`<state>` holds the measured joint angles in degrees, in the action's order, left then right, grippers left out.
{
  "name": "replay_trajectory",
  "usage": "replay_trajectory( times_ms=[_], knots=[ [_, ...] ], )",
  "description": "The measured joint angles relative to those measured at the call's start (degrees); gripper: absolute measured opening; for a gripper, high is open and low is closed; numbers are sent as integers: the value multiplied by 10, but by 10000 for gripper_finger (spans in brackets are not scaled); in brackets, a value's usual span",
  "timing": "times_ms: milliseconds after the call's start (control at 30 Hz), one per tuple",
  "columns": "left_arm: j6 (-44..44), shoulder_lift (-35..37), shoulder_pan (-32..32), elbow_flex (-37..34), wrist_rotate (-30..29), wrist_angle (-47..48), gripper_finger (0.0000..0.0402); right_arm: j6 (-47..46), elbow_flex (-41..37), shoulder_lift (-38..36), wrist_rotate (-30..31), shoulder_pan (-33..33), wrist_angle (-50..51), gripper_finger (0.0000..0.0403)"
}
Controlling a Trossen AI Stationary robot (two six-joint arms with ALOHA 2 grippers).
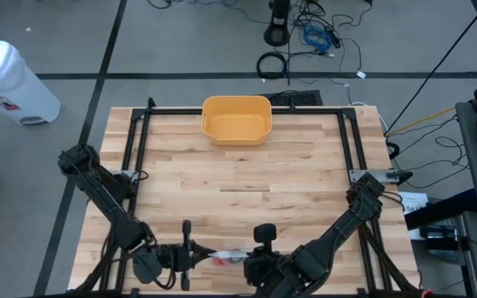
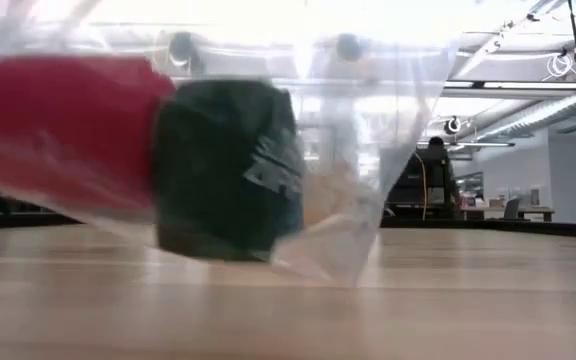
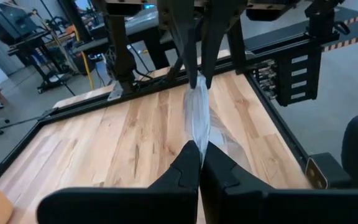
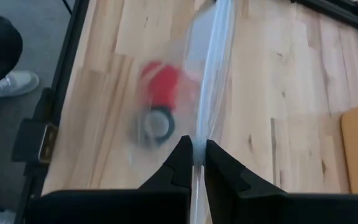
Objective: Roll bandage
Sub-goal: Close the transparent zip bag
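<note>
At the worktop's (image 1: 305, 178) near edge, a clear plastic bag (image 3: 197, 115) is being held by its top edge, pinched at one end by the left gripper (image 3: 199, 163) and at the other by the right gripper (image 4: 197, 155). The red bandage roll (image 4: 162, 84) and a dark roll (image 4: 155, 124) are hanging inside it, below and between the two grippers, about equally near both, with the bag's long axis running along that edge.

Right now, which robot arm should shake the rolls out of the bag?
Neither is clearly better placed: the left pincer and the right pincer are both shut on the clear bag, stretched between them. The red roll and dark roll hang inside, so probably they work together.
</note>
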<state>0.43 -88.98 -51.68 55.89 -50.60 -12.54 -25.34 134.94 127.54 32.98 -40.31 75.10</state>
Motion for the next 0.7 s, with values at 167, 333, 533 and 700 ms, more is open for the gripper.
replay_trajectory(
  times_ms=[167, 333, 533, 700],
  knots=[
    [0, 10, -8, 0, -10, 2, 0, -34, 0, -2, -7, -9, 49, 13],
    [4, 11, -17, 0, -28, 3, 0, -73, 0, -3, -23, -18, 104, 13],
    [3, 11, -17, 0, -34, 4, 0, -120, 0, -3, -50, -25, 147, 13],
    [3, 11, -17, 0, -34, 5, 0, -132, 1, -3, -68, -32, 145, 13]
  ],
)
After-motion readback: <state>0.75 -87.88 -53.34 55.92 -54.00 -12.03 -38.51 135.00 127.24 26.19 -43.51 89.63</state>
